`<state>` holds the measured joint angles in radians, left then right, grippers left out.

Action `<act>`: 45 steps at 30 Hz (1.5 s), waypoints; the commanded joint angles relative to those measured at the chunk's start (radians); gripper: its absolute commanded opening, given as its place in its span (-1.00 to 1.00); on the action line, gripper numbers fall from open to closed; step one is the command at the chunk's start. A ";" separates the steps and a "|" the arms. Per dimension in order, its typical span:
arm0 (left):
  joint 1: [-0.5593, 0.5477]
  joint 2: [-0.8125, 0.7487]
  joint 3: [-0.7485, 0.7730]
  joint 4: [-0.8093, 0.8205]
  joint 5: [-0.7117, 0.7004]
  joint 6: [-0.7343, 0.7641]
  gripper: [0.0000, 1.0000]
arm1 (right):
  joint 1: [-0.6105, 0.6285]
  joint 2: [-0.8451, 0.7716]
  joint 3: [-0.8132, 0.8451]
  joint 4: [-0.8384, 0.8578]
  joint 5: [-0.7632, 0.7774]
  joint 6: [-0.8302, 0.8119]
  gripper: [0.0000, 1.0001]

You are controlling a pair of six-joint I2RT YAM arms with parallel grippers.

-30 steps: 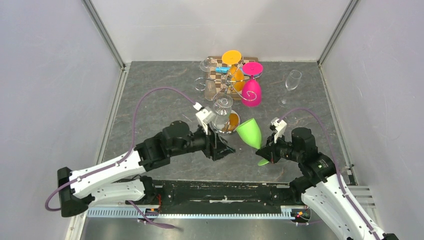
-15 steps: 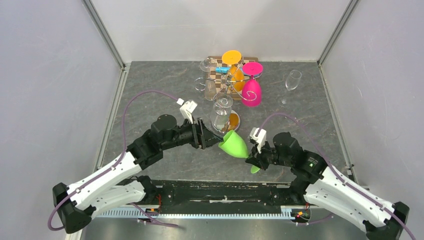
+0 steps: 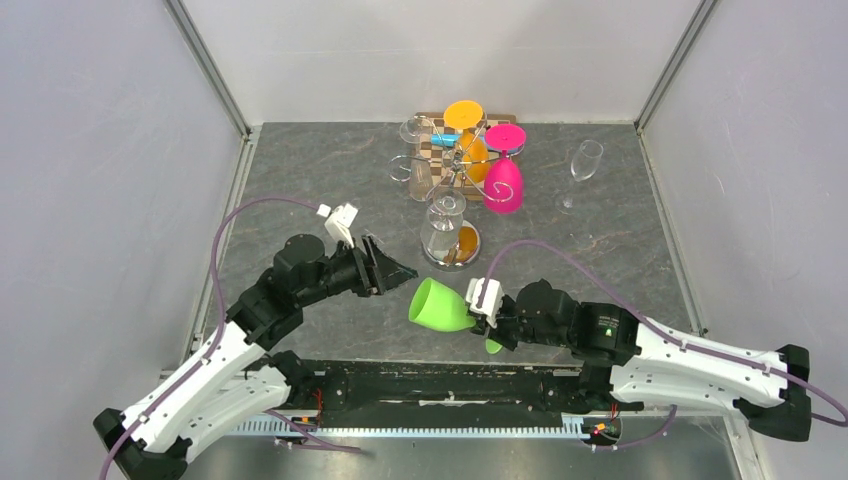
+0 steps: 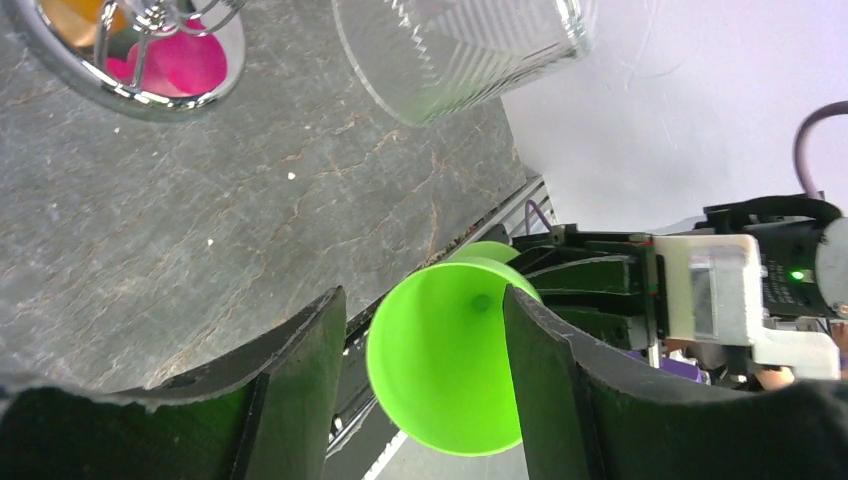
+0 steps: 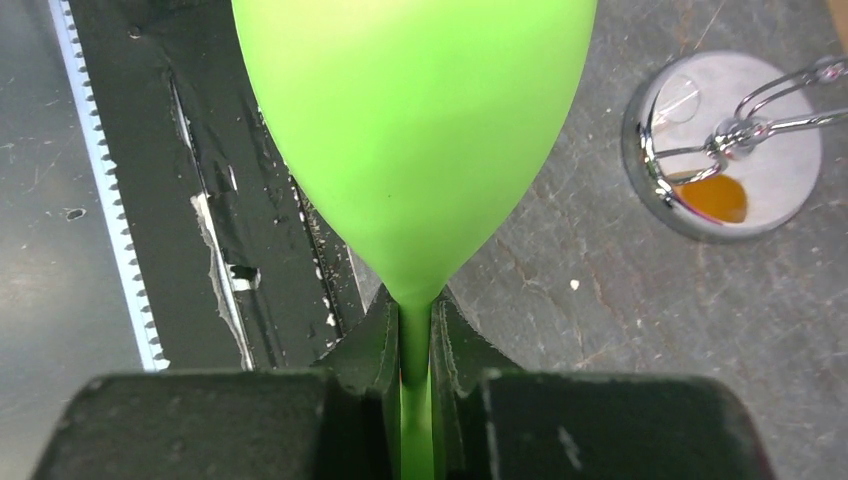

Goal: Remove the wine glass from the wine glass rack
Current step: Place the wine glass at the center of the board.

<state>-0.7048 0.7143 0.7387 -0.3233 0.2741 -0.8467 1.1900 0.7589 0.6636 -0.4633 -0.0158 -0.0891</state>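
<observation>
The green wine glass (image 3: pixel 437 305) lies tilted near the front edge, its mouth facing left. My right gripper (image 3: pixel 494 326) is shut on its stem (image 5: pixel 417 335), just below the bowl (image 5: pixel 420 130). The left gripper (image 3: pixel 400 270) is open and a short way left of the glass. In the left wrist view the green bowl (image 4: pixel 445 370) shows beyond the gap between the left gripper's (image 4: pixel 425 300) fingers, apart from them. The chrome wine glass rack (image 3: pixel 456 165) stands behind, its round base (image 3: pixel 460 247) on the table, still hung with orange, pink (image 3: pixel 502 185) and clear glasses.
A clear wine glass (image 3: pixel 584 162) stands alone at the back right. A checkered board (image 3: pixel 437 143) lies behind the rack. Grey walls close in the left, right and back. A pale toothed rail (image 3: pixel 400 385) runs along the near edge.
The right arm has swung the green glass left and toward the near edge, tipping its mouth leftward. The left arm has pulled back left from the rack, staying open.
</observation>
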 commanded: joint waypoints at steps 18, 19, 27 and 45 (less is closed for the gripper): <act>0.032 -0.073 -0.152 0.082 0.205 -0.118 0.27 | 0.098 0.055 0.176 0.076 0.171 -0.246 -1.00; 0.033 -0.076 -0.153 0.082 0.206 -0.117 0.27 | 0.102 0.058 0.180 0.077 0.174 -0.249 -1.00; 0.033 -0.088 -0.145 0.054 0.217 -0.104 -0.04 | 0.112 0.077 0.190 0.076 0.206 -0.262 -1.00; 0.033 -0.094 -0.124 0.044 0.237 -0.100 -0.96 | 0.122 0.086 0.198 0.053 0.252 -0.246 -0.98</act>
<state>-0.6781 0.6273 0.5880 -0.2802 0.4843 -0.9352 1.3067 0.8532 0.8021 -0.4450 0.1921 -0.3443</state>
